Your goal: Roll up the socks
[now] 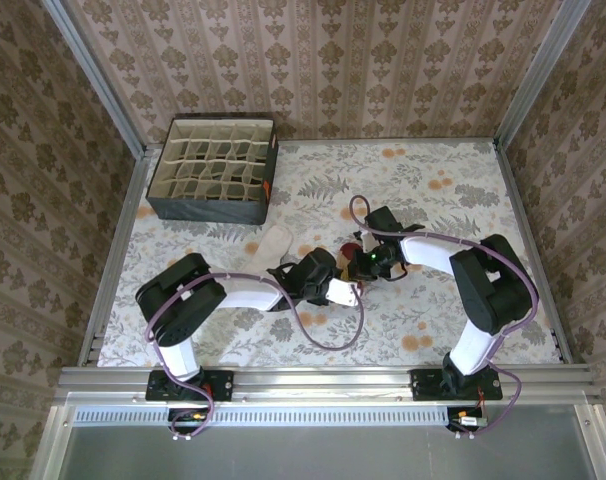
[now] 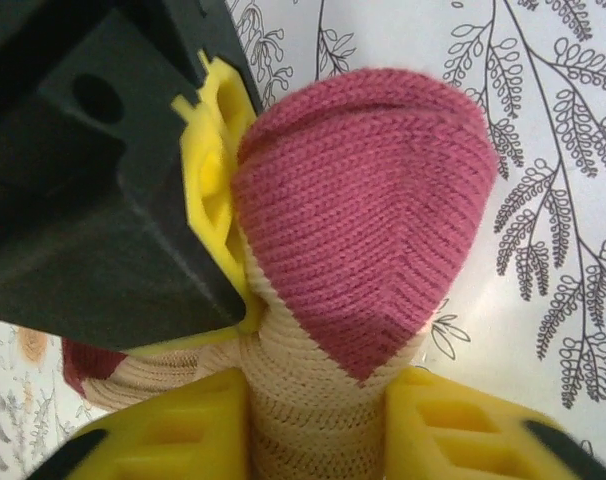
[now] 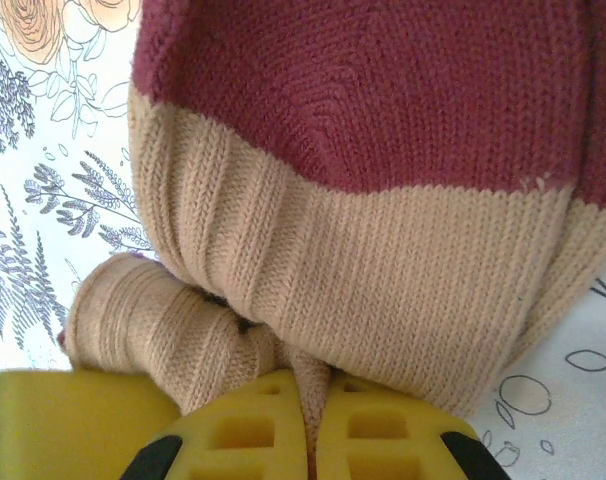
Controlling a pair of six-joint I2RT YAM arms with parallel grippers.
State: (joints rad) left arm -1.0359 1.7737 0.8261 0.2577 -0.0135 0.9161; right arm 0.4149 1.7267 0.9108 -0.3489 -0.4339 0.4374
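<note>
Floral-covered table (image 1: 463, 200), with the tan sock (image 2: 363, 220) held from two sides near the middle of the surface.
The sock's tan part is clamped between the slightly parted fingers of the left gripper (image 2: 316, 440); a fold is pinched in the right gripper (image 3: 313, 430), closed tight. The cream sock (image 1: 274, 240) is laid just beside, toward the divided box (image 1: 213, 170) at the far left corner.

tan sock (image 3: 383, 270) with maroon toe, cream sock (image 1: 274, 240), white floral-print tablecloth (image 1: 433, 180)
</note>
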